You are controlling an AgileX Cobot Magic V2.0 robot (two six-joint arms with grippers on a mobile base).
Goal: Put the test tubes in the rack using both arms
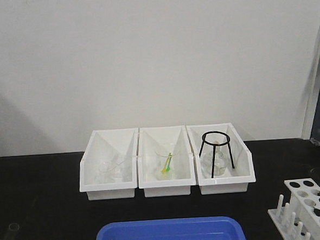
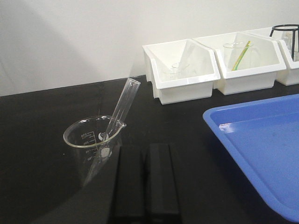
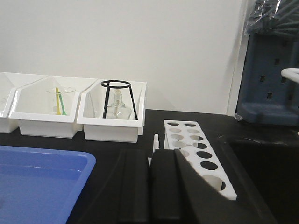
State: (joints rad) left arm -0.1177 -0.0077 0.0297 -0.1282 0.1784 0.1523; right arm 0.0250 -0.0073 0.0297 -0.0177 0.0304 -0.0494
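While the left gripper [image 2: 145,150] sits low over the black tabletop [image 2: 37,116] with its two long black fingers pressed together and nothing between them, a slim clear glass test tube [image 2: 122,105] leans in a wide clear glass beaker [image 2: 74,140] just ahead and to the left of the fingertips. The tube's round open rim points up and away, past the beaker's spout. The right gripper [image 3: 150,157] is likewise closed on nothing, its fingers lying side by side. Just beyond them and to their right stands the small white plastic rack [image 3: 198,154], with two rows of round holes in its top and upright white pegs along its left side. A flat blue plastic tray [image 1: 167,236] lies at the near edge of the table, between beaker and rack. Behind it, three white rectangular plastic bins stand in a row, side by side, before a pale wall. The left bin [image 1: 111,191] holds clear glassware too faint to make out. The middle bin [image 1: 169,189] holds a clear glass vessel with green and yellow sticks [image 1: 167,163]. The right bin [image 1: 227,186] holds a black wire tripod stand [image 1: 217,143] over a clear conical flask [image 3: 114,111].
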